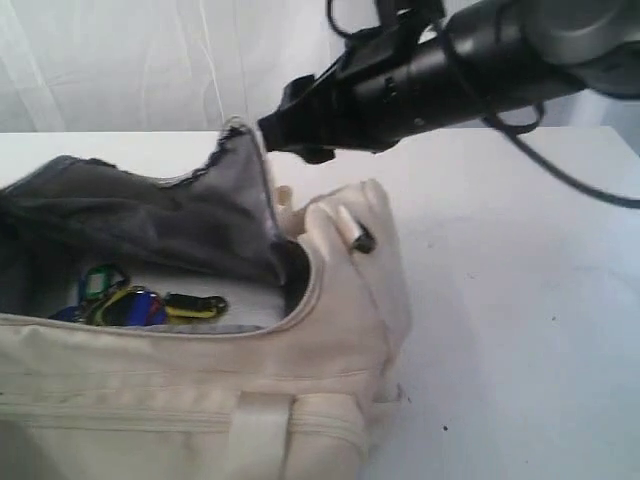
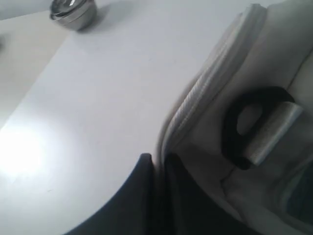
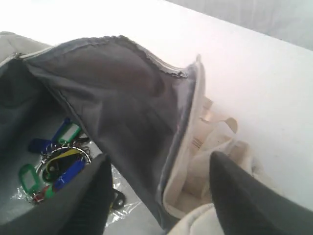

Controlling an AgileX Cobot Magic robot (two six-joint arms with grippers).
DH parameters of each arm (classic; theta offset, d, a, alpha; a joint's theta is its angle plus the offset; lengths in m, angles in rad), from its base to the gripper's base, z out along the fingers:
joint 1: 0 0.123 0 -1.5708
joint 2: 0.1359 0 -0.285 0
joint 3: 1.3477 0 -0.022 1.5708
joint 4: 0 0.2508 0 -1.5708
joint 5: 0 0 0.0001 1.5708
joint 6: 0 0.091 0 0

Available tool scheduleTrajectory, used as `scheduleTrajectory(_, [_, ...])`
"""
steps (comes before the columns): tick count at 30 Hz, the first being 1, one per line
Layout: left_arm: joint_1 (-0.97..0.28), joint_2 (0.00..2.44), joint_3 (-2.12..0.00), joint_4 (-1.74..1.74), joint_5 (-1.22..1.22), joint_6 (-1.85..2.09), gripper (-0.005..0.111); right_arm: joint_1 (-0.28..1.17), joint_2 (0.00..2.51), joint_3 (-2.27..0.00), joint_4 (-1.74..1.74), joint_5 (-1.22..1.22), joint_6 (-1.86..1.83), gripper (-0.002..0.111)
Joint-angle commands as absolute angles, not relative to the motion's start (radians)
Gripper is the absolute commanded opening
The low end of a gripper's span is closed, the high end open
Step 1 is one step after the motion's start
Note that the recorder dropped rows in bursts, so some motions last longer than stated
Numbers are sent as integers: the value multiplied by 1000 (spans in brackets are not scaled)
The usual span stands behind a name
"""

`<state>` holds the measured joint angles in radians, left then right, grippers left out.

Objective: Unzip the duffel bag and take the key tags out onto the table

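Bag [image 1: 200,400]: cream duffel, zip undone, mouth gaping, lying toward the table [image 1: 520,300] edge nearest the exterior camera and running off that view's left side. Grey lining flap [image 1: 220,210] stands raised along the far rim.

Key tags [image 1: 140,303]: one bunch, green, blue, yellow, red and black, on metal rings. It lies inside the bag on the floor of the main compartment, on clear film [image 3: 124,196].

Right gripper [image 3: 160,156]: fingers about half open, holding nothing, poised at the top of the raised flap above the bag's open mouth.

Left gripper [image 2: 159,164]: fingers nearly together, seemingly pinched on the bag's zip edge, which runs in between them, beside a black D-ring [image 2: 230,132] on shiny webbing.

Bowl [image 2: 73,12]: steel, by a table edge, well apart from the bag.
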<state>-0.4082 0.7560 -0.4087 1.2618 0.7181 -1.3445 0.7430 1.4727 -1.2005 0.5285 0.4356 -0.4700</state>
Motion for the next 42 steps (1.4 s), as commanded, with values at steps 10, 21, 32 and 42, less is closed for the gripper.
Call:
scheduleTrajectory(10, [-401, 711, -414, 1267, 564, -1303, 0, 959, 1649, -1311, 588, 288, -599, 56])
scheduleTrajectory(21, [-401, 709, -414, 1205, 473, -1303, 0, 959, 1730, -1331, 590, 433, -601, 56])
scheduleTrajectory(32, [-401, 709, -414, 1212, 543, -1303, 39, 999, 1795, -1331, 591, 485, -678, 57])
scheduleTrajectory(42, [-401, 624, -513, 1102, 538, -1190, 77, 1056, 1832, -1329, 584, 361, -792, 60])
